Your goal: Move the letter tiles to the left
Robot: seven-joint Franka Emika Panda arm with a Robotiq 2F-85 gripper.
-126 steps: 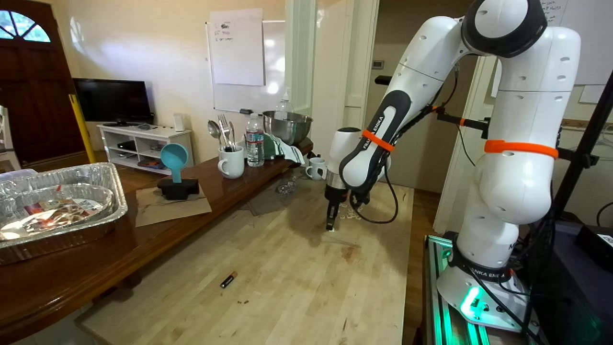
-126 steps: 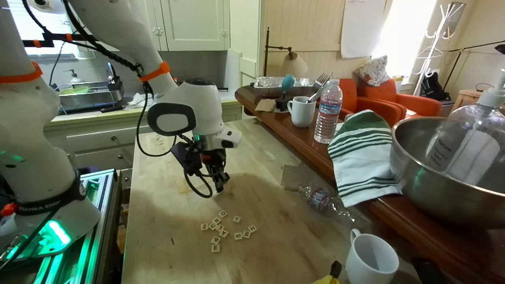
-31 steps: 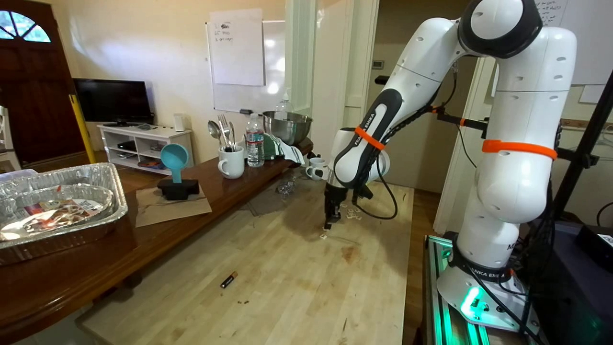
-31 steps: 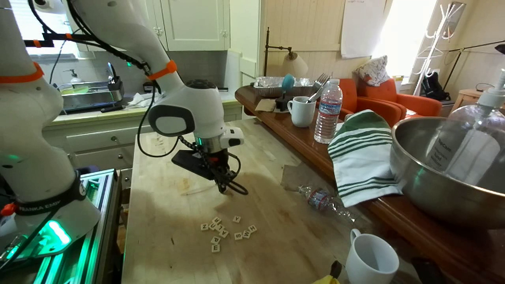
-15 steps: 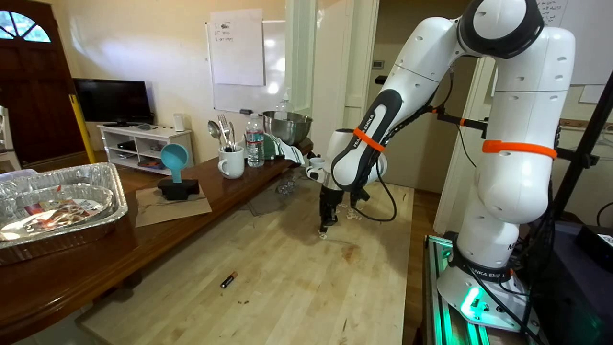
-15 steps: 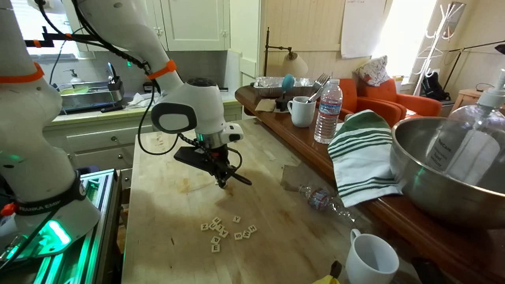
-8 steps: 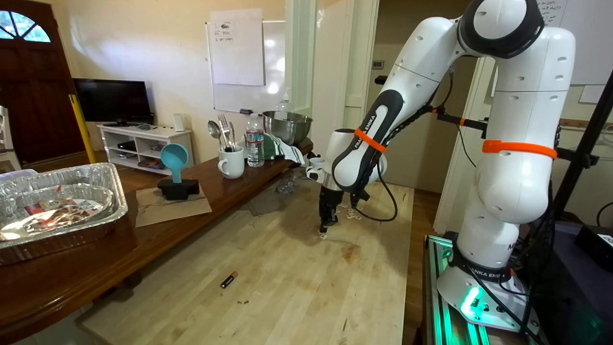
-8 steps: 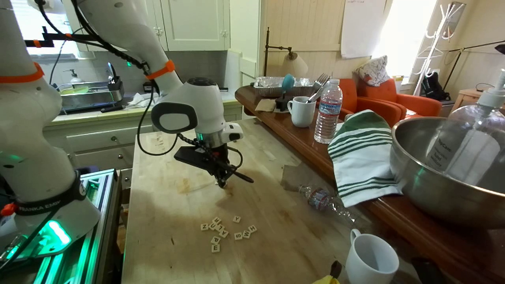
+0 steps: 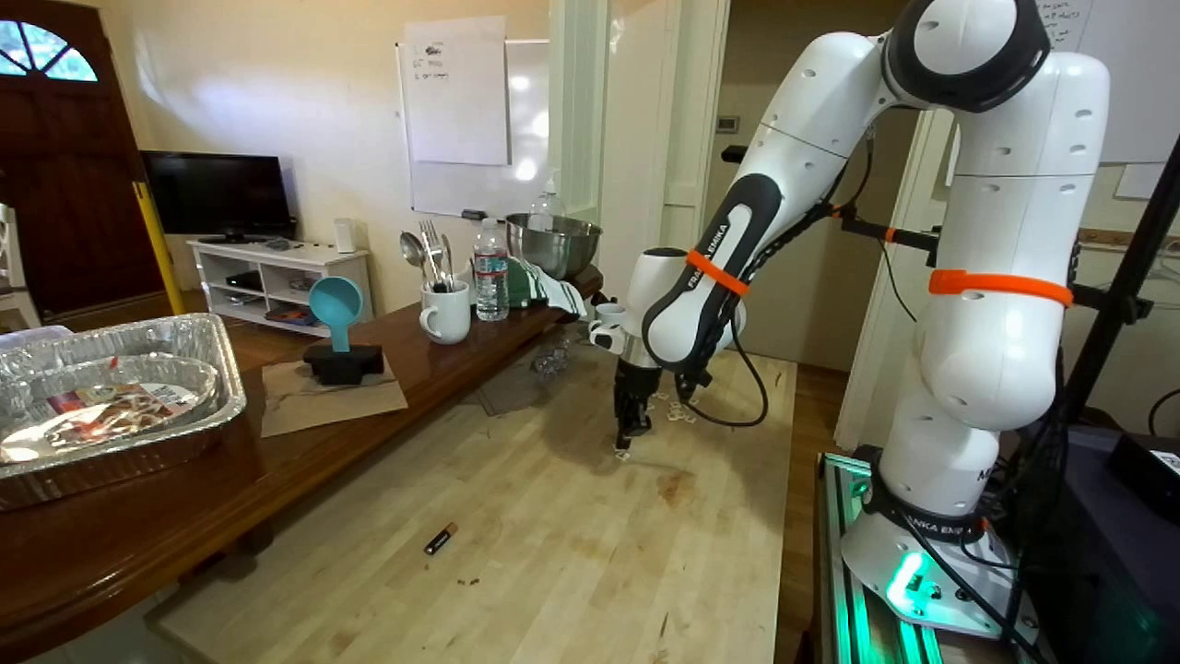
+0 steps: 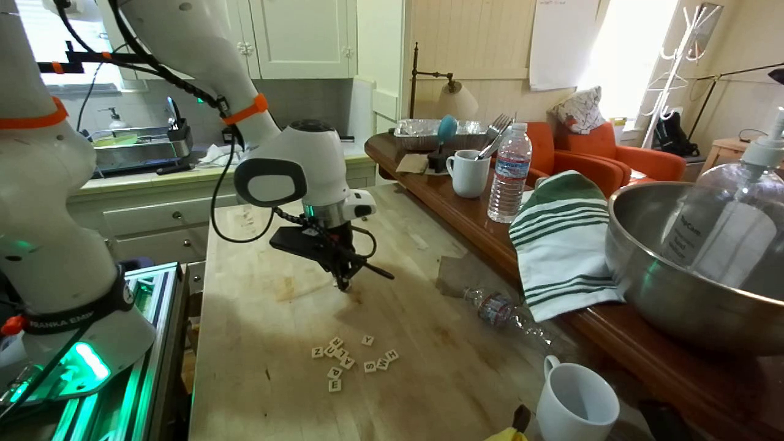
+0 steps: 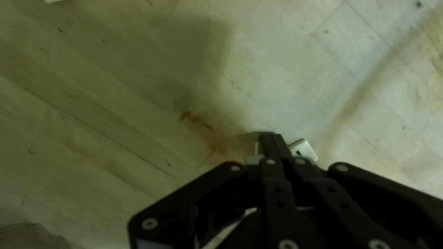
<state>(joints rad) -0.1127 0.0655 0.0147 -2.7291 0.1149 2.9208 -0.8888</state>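
Observation:
My gripper (image 11: 271,135) points down at the wooden table, its two fingers pressed together with nothing between them. Close against their right side in the wrist view lies a pale letter tile (image 11: 303,149) with a dark mark. A pale edge (image 11: 256,148) peeks out on the left of the fingers; whether it is a separate tile is hidden. In an exterior view a tile (image 9: 623,455) shows at the fingertips. Several more letter tiles (image 10: 334,386) lie loosely grouped on the table, apart from the gripper (image 10: 343,288). Another tile (image 11: 55,1) is cut off at the wrist view's top edge.
A battery (image 9: 441,539) lies on the tabletop (image 9: 553,572). A crushed plastic bottle (image 10: 502,311) and a white mug (image 10: 576,401) stand along the side of the raised brown counter (image 9: 516,355). On that counter are a metal bowl (image 10: 704,306) and a striped towel (image 10: 563,239).
Since several seconds ago, the O tile has left the group's edge, and the gripper has turned in an exterior view. Over the last second the arm barely moves.

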